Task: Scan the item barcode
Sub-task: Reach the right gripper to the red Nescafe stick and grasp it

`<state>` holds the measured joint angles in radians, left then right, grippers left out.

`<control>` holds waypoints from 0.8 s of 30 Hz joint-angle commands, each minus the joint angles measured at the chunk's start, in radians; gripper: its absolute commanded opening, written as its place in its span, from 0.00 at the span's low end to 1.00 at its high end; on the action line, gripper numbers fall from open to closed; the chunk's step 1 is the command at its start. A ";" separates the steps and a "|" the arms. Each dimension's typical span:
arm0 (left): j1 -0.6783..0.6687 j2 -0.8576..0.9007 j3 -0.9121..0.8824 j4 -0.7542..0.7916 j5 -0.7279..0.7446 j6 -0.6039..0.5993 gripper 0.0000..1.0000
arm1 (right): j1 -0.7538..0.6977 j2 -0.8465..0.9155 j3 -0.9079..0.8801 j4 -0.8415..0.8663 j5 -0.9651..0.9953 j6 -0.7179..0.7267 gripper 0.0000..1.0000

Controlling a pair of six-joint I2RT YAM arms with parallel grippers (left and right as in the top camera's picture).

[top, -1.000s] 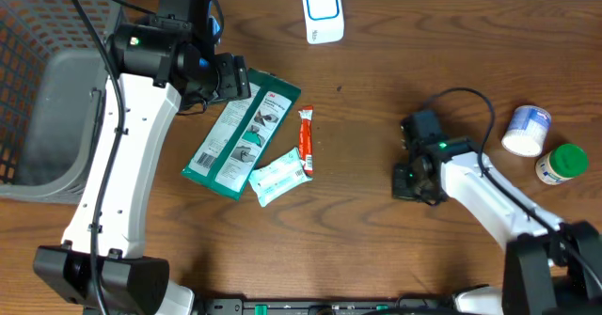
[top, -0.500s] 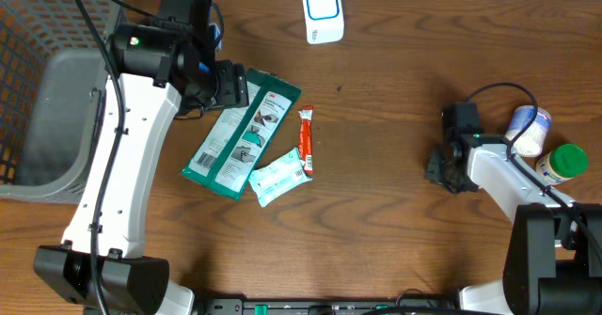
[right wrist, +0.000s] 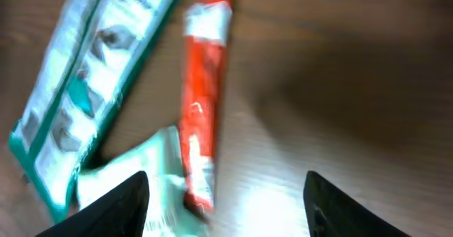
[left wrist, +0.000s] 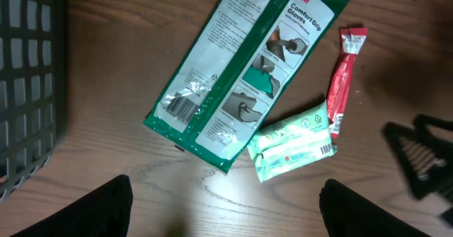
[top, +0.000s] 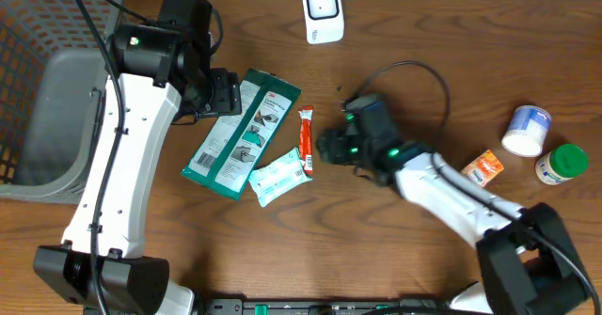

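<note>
Just right of the glove pack (top: 243,132), on a wooden counter (top: 395,70), lies a thin red sachet (top: 306,141). It lies flat and runs roughly alongside the pack's long edge. Its lower end appears to touch a pale green wipes packet (top: 279,176) that sits below the pack. The right claw (right wrist: 225,184) hovers just beyond the sachet, on the side away from the pack. Its fingers are spread wide with nothing between them. The left claw (left wrist: 226,191) hangs over the pack's upper left, also spread and empty. A white scanner (top: 322,11) stands well above and to the right of the pack, at the counter's far edge.

The sachet looks like the item to be scanned, since the right claw faces it. It is probably very light, limp and slick, a foil or plastic stick that would bend if held by one tip. Because it lies flat, the fingers have little edge to catch. A pinch across its narrow width, near the middle or just inside a crimped end, seems safest. The grip should stay clear of the wipes packet. A barcode shows on its upper face, so it may need turning before it faces the scanner.
</note>
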<state>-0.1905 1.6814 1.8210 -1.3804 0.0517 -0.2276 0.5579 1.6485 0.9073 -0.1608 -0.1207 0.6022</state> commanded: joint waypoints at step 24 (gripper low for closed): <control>0.004 -0.003 0.002 0.005 -0.183 -0.100 0.82 | 0.042 0.422 0.362 -0.119 0.297 0.008 0.56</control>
<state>-0.1905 1.6814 1.8210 -1.3750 -0.1120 -0.3180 0.6304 2.0644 1.2697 -0.2195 0.1406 0.6018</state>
